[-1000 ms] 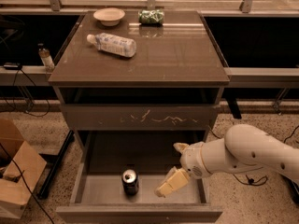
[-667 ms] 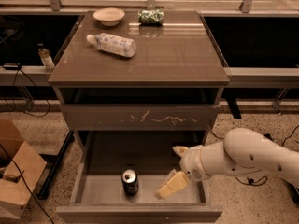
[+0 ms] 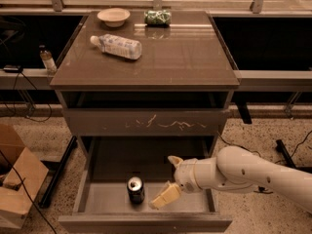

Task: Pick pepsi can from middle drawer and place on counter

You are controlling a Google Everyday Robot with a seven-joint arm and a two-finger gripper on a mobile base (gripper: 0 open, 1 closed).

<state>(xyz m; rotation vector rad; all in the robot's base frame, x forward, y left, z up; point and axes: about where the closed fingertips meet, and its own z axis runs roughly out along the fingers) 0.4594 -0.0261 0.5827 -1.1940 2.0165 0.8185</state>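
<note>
Speckled floor surrounds a cabinet whose glossy counter (image 3: 190,57) holds a bowl (image 3: 113,16), a green packet (image 3: 157,17) and a lying bottle (image 3: 117,46), leaving its right half bare. Below, the middle drawer (image 3: 105,201) stands pulled out. The pepsi can (image 3: 135,189), dark with a silver lid, stands upright near the drawer's front. Just beside it on the right, the gripper (image 3: 164,182) hangs with fingers spread apart, holding nothing.
</note>
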